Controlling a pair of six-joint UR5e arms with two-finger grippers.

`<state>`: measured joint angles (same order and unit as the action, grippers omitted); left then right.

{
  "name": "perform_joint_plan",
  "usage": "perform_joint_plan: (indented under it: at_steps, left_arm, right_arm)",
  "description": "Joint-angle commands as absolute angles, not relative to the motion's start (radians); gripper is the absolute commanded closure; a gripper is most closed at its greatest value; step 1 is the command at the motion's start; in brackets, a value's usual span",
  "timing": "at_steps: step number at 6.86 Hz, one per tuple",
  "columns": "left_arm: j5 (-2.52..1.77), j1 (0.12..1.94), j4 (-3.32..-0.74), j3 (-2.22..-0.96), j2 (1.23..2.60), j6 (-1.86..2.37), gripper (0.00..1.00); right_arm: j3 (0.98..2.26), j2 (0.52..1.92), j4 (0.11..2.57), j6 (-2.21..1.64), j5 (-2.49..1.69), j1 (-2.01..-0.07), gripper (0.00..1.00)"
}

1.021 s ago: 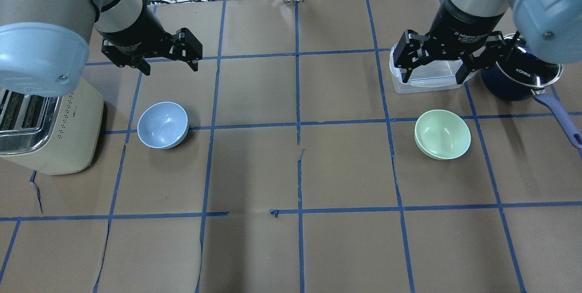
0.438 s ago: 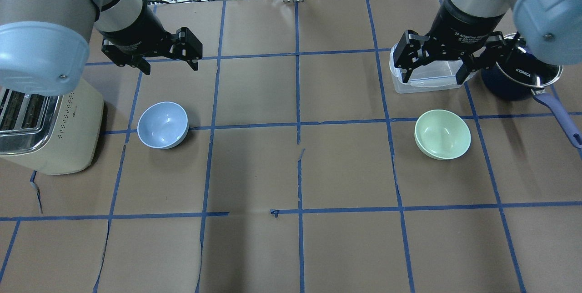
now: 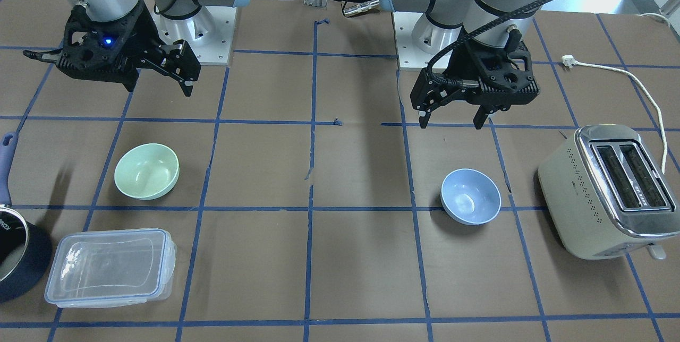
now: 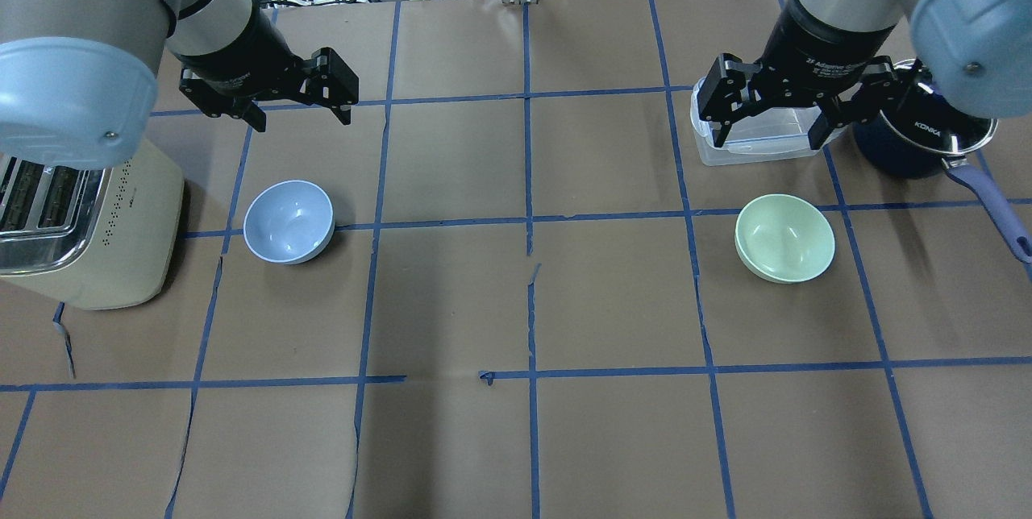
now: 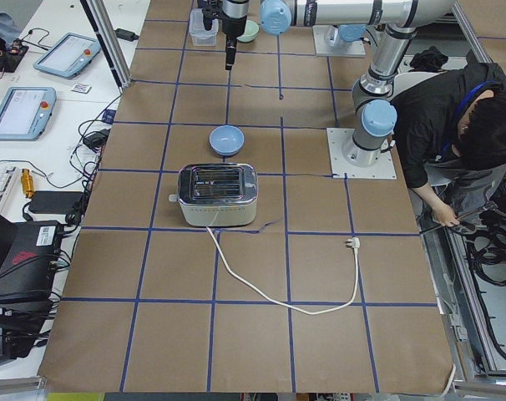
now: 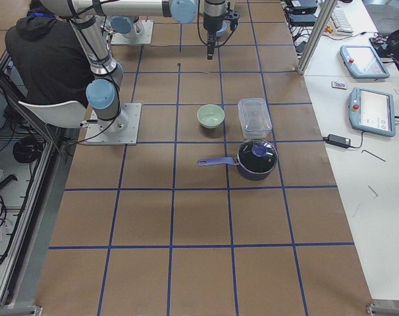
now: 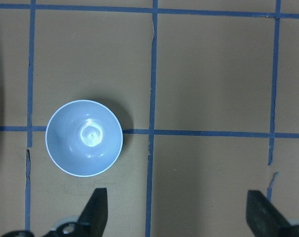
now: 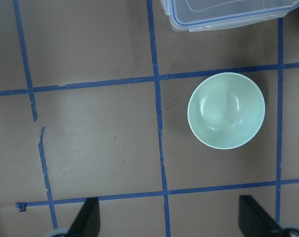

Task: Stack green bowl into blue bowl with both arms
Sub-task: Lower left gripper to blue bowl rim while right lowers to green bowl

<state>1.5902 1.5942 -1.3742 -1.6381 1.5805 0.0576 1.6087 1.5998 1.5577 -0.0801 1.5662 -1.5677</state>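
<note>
The green bowl sits upright on the table's right side and also shows in the front view and the right wrist view. The blue bowl sits upright on the left side, next to the toaster, and shows in the left wrist view. My left gripper hovers open and empty above the table, just beyond the blue bowl. My right gripper hovers open and empty high above the table, beside the green bowl. Neither gripper touches a bowl.
A cream toaster stands left of the blue bowl. A clear lidded plastic container and a dark pot with a purple handle lie beyond the green bowl. Blue tape lines grid the brown table.
</note>
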Motion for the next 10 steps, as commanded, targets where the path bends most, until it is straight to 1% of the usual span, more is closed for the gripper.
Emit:
perform_joint_plan:
  at_steps: [1,2,3,4,6,7,8,9,10]
  left_arm:
    - [1.595,1.515,-1.373,-1.643,1.6,-0.127,0.0]
    - [1.574,1.394,-1.374,-1.655,1.624,-0.217,0.0]
    - [1.547,1.353,-1.347,-1.675,1.665,-0.224,0.0]
    - [1.555,1.344,-1.248,-1.705,1.721,-0.229,0.0]
    - [1.578,1.332,-0.994,-1.826,1.817,-0.232,0.0]
    - [1.577,1.294,-0.982,-1.863,1.836,-0.232,0.0]
    - [1.574,1.264,-0.973,-1.867,1.862,-0.235,0.0]
    - [1.577,1.259,-0.973,-1.871,1.879,-0.238,0.0]
    - [1.581,1.258,-0.974,-1.879,1.903,-0.238,0.0]
  right_arm:
    - [1.609,1.6,1.559,-0.08,1.566,-1.568,0.0]
    - [1.609,1.598,1.56,-0.08,1.566,-1.568,0.0]
    - [1.609,1.597,1.565,-0.071,1.566,-1.566,0.0]
    - [1.609,1.594,1.572,-0.066,1.566,-1.56,0.0]
    - [1.612,1.589,1.594,-0.028,1.566,-1.514,0.0]
    - [1.621,1.565,1.603,0.012,1.566,-1.455,0.0]
    - [1.646,1.534,1.623,0.011,1.565,-1.377,0.0]
    - [1.688,1.523,1.725,0.02,1.56,-1.317,0.0]
    - [1.768,1.519,1.809,0.172,1.563,-1.278,0.0]
